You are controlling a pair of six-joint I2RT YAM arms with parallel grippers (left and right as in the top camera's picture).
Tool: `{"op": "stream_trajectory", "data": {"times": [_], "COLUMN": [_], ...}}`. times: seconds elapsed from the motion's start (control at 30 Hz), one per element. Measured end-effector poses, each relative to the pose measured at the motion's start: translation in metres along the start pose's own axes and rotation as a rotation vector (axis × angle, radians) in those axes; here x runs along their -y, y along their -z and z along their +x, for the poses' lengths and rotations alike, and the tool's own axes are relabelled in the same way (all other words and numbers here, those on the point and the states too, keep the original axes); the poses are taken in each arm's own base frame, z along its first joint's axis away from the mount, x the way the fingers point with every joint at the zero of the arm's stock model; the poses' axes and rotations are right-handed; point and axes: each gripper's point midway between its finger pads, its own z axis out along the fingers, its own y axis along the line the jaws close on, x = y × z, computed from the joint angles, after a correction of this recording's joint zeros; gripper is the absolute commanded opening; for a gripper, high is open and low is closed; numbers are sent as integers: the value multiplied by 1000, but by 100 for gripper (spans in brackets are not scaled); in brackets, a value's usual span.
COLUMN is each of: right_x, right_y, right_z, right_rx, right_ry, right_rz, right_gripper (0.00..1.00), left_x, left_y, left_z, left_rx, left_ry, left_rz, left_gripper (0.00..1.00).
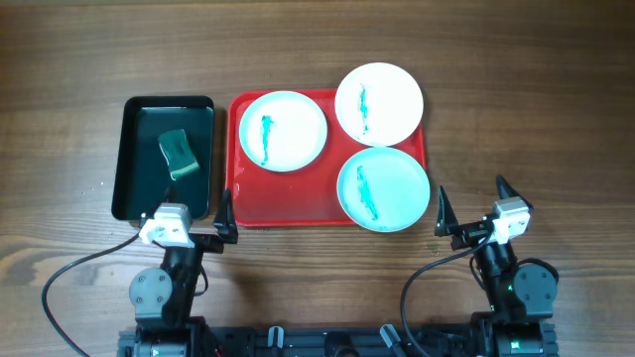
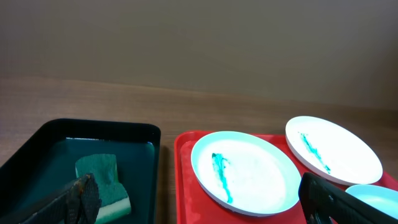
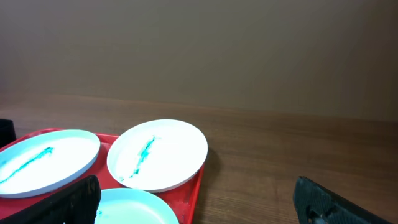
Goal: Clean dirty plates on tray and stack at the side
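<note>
You have three plates [image 1: 283,130] on the red tray [image 1: 288,198], each white to pale aqua with a teal smear down its middle. The two on the right overhang its rim. Your left tool [image 2: 196,184] and right tool [image 1: 471,200] both stand spread apart, empty, at the near table [image 1: 516,79] edge

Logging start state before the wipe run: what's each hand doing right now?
Left hand: open, holding nothing.
Right hand: open, holding nothing.
</note>
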Motion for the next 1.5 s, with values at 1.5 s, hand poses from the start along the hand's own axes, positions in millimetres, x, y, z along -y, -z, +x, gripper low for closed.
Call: {"op": "stream_trajectory", "data": {"times": [1.5], "right_x": [0], "right_y": [0], "right_z": [0], "right_rx": [0], "right_ry": [0], "right_rz": [0], "right_gripper": [100], "left_x": [0], "left_y": [0], "left_z": [0], "left_rx": [0], "left_ry": [0], "left_rz": [0], "left_gripper": [100]}}
